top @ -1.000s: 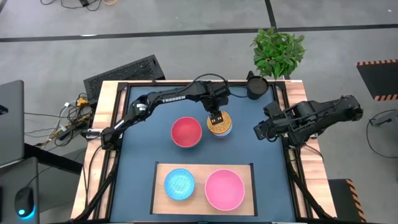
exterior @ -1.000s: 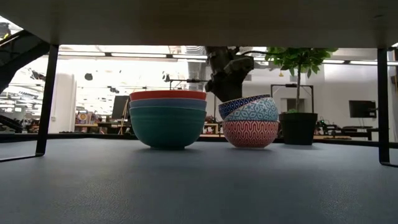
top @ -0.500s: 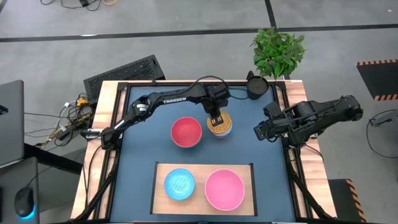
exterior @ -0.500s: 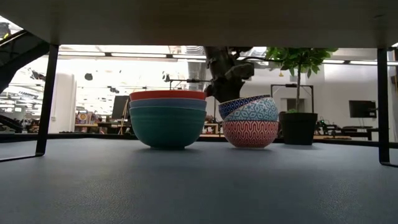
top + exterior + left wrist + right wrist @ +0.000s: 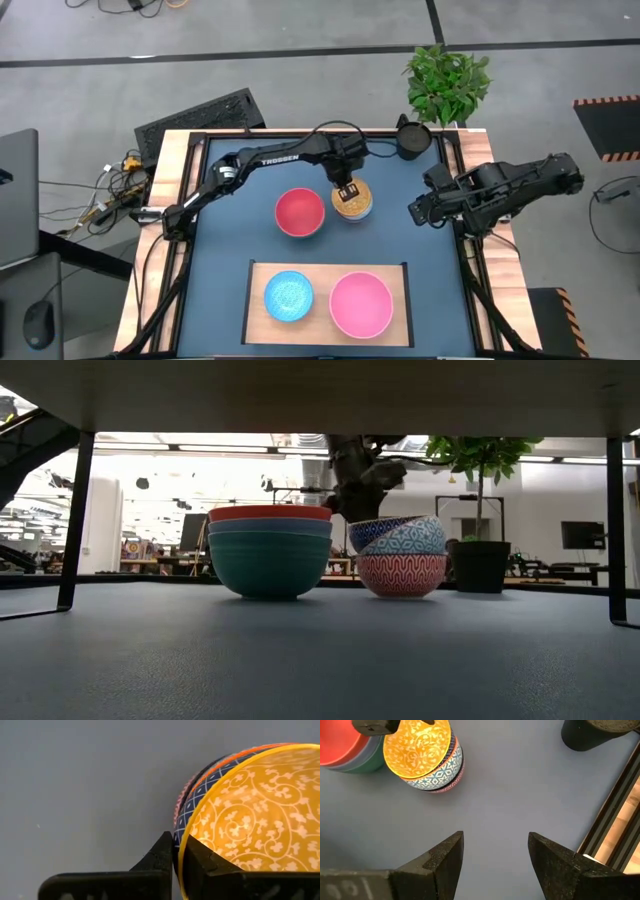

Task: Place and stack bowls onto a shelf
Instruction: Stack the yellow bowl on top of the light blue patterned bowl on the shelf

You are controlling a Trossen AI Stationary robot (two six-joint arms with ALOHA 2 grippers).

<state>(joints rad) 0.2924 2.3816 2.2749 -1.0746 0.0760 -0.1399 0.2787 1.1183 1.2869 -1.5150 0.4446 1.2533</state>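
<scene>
Left pincer (image 5: 347,189) is clamped on the rim of the top small bowl (image 5: 352,199), the yellow-lined, blue-patterned one; one finger inside the rim, one outside, as the left wrist view shows. A rim pinch makes sense: the bowl sits nested, so there is no side wall to get around. That bowl tops a small stack (image 5: 402,555) at the back of the counter (image 5: 230,250), over a light-blue patterned bowl and an orange-lattice bowl at the bottom. In the low view the top bowl sits tilted in the stack, probably because the pinch is at one edge only. Just beside it is the wide stack (image 5: 270,550): red bowl on top, a greyish one, green at the bottom. The shelf (image 5: 328,268) is at the front of the counter, carrying a light-blue bowl (image 5: 288,296) and a pink bowl (image 5: 361,304) side by side, apart. My read: the small one goes into the light-blue bowl, size matching size. Risk: the bowl below gets dragged up with it. Right pincer (image 5: 495,852) is spread wide, holding nothing, parked over the counter's right edge, near the dark cup (image 5: 411,139).
</scene>
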